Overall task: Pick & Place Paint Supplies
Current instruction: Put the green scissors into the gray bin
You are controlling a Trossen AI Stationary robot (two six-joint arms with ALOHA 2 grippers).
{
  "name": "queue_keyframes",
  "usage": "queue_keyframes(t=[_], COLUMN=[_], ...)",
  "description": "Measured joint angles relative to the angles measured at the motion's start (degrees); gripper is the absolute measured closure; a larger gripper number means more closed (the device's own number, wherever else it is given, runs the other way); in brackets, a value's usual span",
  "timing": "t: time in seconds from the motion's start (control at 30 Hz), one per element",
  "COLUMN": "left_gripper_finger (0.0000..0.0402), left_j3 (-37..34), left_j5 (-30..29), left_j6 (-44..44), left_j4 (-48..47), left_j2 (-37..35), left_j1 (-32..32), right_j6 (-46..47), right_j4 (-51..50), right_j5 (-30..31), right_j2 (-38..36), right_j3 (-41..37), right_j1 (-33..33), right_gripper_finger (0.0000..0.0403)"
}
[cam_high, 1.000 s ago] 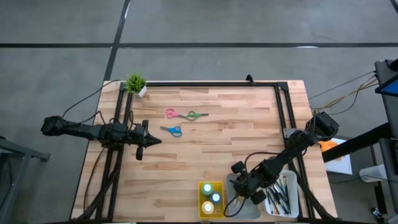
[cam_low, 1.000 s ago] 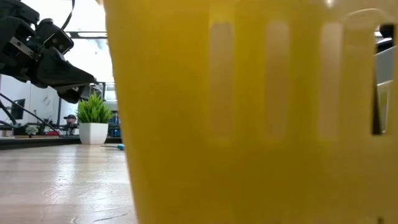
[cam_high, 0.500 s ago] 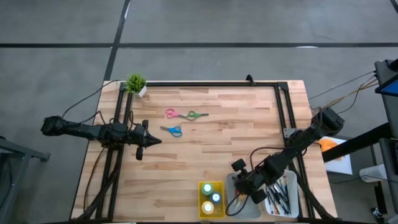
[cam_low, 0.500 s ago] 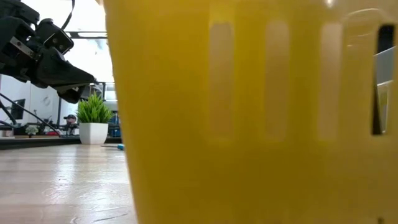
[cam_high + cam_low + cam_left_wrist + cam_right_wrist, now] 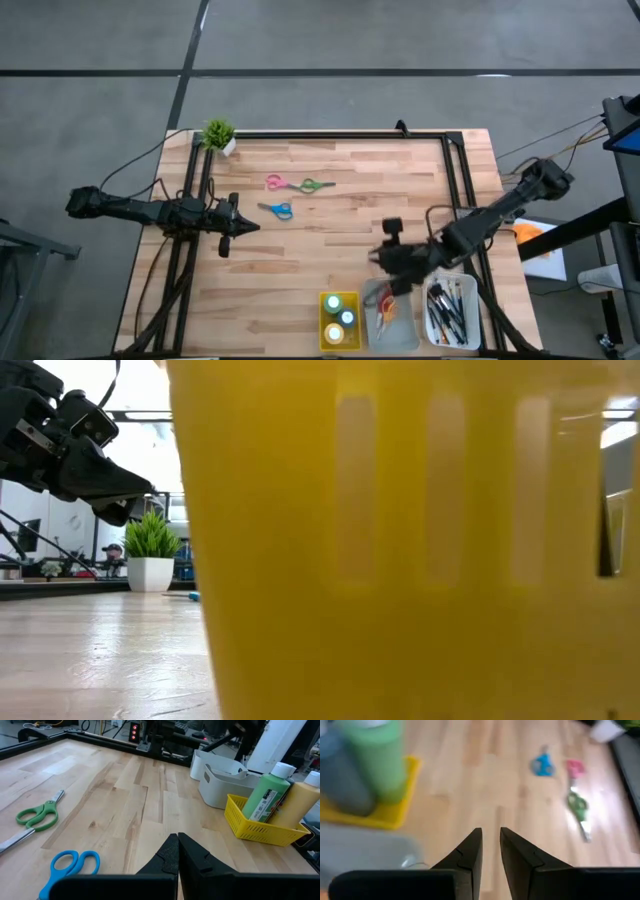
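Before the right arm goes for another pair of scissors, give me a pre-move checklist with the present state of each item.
1. Right hand empty: ok; in its wrist view the fingers stand slightly apart with nothing between them.
2. Right hand clear of the grey tray: ok; it is over bare wood beside it.
3. Scissors left on the table: ok; blue scissors, pink scissors and green scissors lie flat in the open.
4. Left hand out of the way: not ok; it sits shut beside the blue scissors.
5. Room in the grey tray: ok; one pair of scissors lies in it.
6. Bottles in the yellow tray: ok.
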Motion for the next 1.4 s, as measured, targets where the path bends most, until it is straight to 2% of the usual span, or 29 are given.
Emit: queue_keyframes(t=[0.17,0.3,0.43,0.67,0.83,0.97,1.27,1.4], left_gripper_finger=[0.0402,0.0402,0.0402,0.0402,0.0402,0.0402,0.0402,0.0402], left_j3=[0.0,0.0,0.0,0.0,0.0,0.0,0.0,0.0], left_j5=[0.0,0.0,0.0,0.0,0.0,0.0,0.0,0.0], left_j6=[0.0,0.0,0.0,0.0,0.0,0.0,0.0,0.0], left_j4=[0.0,0.0,0.0,0.0,0.0,0.0,0.0,0.0], left_j2=[0.0,0.0,0.0,0.0,0.0,0.0,0.0,0.0], left_j1=[0.0,0.0,0.0,0.0,0.0,0.0,0.0,0.0], right_j6=[-4.4,-12.9,-17.5,-19.1,-19.1,-19.1,-17.5,-16.2], right_j4=[3.1,12.4,20.7,37.1,46.3,49.4,50.0,45.4], right_j5=[-1.2,-8.5,-15.3,-19.9,-20.2,-20.1,-19.9,-19.9], right_j2=[-0.6,-0.3,1.0,7.0,14.4,21.6,35.8,39.8], right_j3=[-0.9,-3.9,-6.7,-10.1,-10.3,-7.7,4.4,10.6], right_j1=[-7.5,-14.5,-21.2,-29.8,-33.1,-34.7,-38.5,-40.2], right_gripper_finger=[0.0339,0.0339,0.0339,0.0339,0.0339,0.0339,0.0339,0.0339])
